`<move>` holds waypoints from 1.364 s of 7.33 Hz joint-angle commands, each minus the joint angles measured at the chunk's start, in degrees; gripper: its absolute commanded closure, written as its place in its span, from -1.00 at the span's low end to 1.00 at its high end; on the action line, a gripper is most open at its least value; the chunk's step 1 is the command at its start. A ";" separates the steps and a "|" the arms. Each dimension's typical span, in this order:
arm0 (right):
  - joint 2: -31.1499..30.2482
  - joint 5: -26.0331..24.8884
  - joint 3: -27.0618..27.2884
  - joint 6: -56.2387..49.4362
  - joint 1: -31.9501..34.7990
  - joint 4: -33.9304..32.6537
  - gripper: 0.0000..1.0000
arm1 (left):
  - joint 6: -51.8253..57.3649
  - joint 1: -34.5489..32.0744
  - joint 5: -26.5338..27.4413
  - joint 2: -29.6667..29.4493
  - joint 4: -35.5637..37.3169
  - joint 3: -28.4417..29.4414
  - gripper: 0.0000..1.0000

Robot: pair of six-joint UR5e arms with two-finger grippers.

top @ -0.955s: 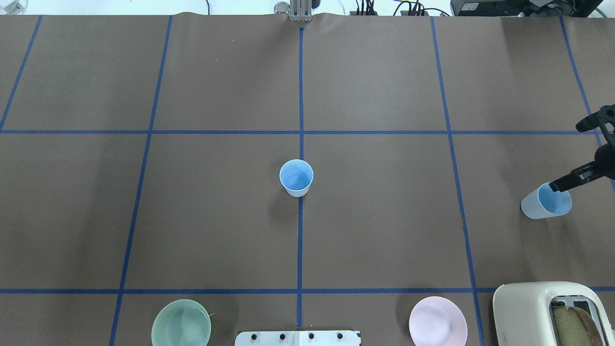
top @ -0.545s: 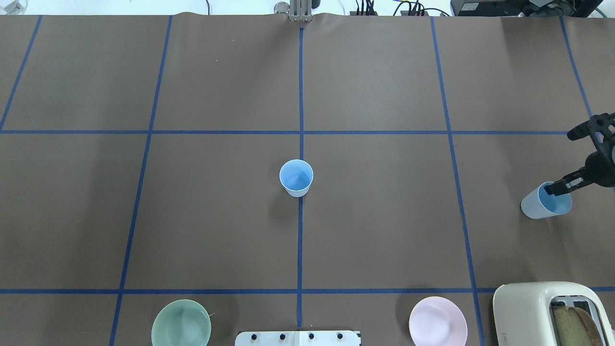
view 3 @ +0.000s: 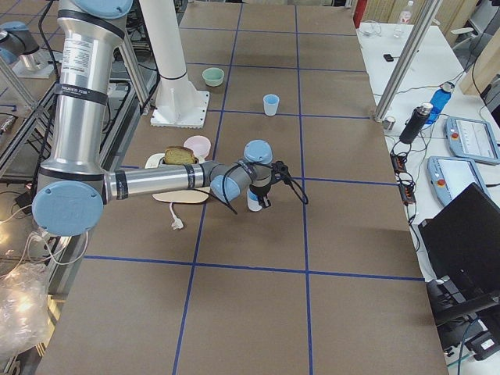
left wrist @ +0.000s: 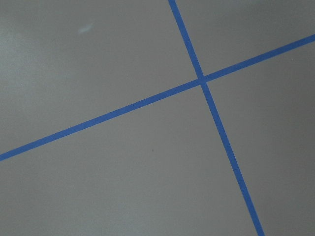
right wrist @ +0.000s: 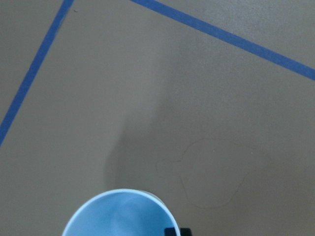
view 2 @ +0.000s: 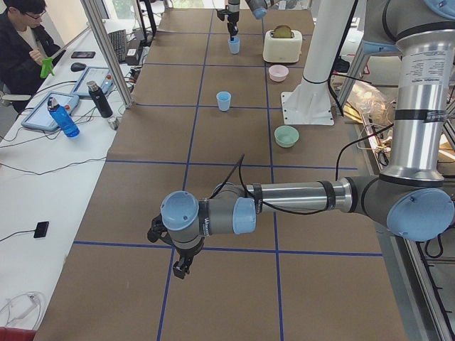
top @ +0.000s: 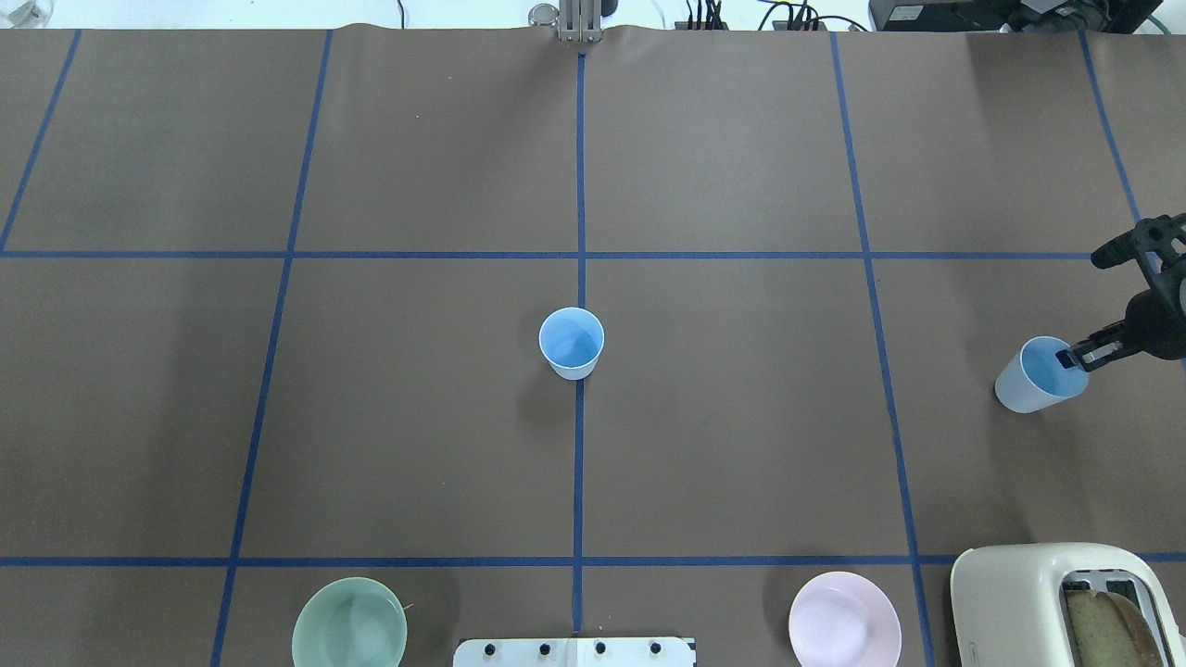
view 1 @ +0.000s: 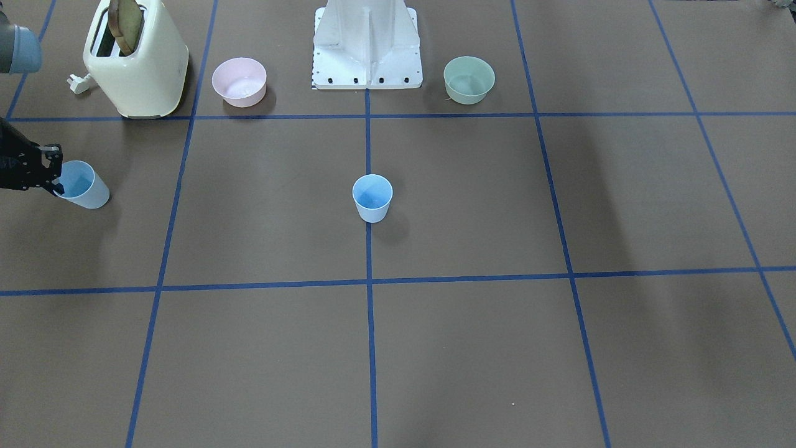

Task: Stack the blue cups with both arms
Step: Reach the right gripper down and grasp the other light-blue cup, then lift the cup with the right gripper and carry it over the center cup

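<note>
One blue cup (top: 572,343) stands upright at the table's centre on the middle tape line; it also shows in the front view (view 1: 372,198). The second blue cup (top: 1040,377) is at the far right, tilted, its rim pinched by my right gripper (top: 1079,355), one finger inside the cup. It shows in the front view (view 1: 82,185) and at the bottom of the right wrist view (right wrist: 118,214). My left gripper (view 2: 182,266) hangs over bare table far to the left, seen only in the exterior left view; I cannot tell whether it is open or shut.
A cream toaster (top: 1066,602) with a bread slice stands at the near right. A pale pink bowl (top: 844,621) and a mint green bowl (top: 349,625) flank the white base pedestal (top: 574,651). Blue tape lines grid the brown table cover.
My right gripper has closed in on the right cup's rim, and the cup has shifted slightly left and away from the robot with it. The centre cup has not moved.
</note>
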 commanded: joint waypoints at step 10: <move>56.18 -22.68 1.14 54.05 -23.61 -42.31 1.00 | -0.09 0.00 -0.07 1.61 -0.42 -0.02 -0.97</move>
